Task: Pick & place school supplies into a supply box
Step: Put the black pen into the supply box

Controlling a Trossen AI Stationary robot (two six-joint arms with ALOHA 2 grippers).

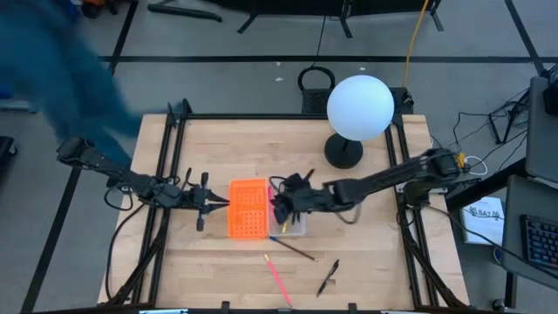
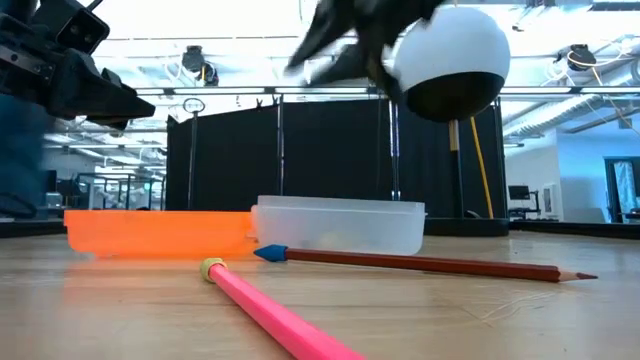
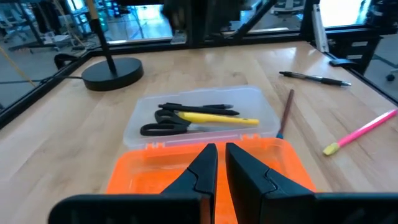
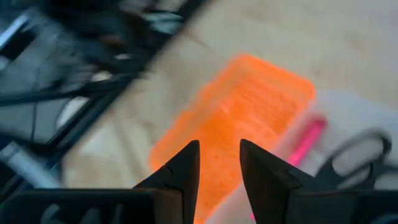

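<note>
The supply box (image 3: 202,118), a clear tray, rests on the table and holds black-handled scissors (image 3: 163,123), a yellow pen (image 3: 214,117) and a black pen (image 3: 199,107). In the right wrist view a pink stick (image 4: 305,143) lies beside the scissors (image 4: 360,155). My right gripper (image 4: 217,168) hangs open above the box (image 1: 292,222) with nothing between its fingers. My left gripper (image 3: 221,165) is slightly open and points at the orange perforated panel (image 1: 248,209) from the table's left. A brown pencil (image 1: 292,249), a pink pencil (image 1: 279,279) and a black pen (image 1: 328,277) lie flat near the front edge.
A lamp with a white globe (image 1: 359,106) and black base (image 1: 343,153) stands at the far side, behind the box. The orange panel lies against the box's left side. A person's blue sleeve (image 1: 52,70) is blurred beyond the table's far left corner.
</note>
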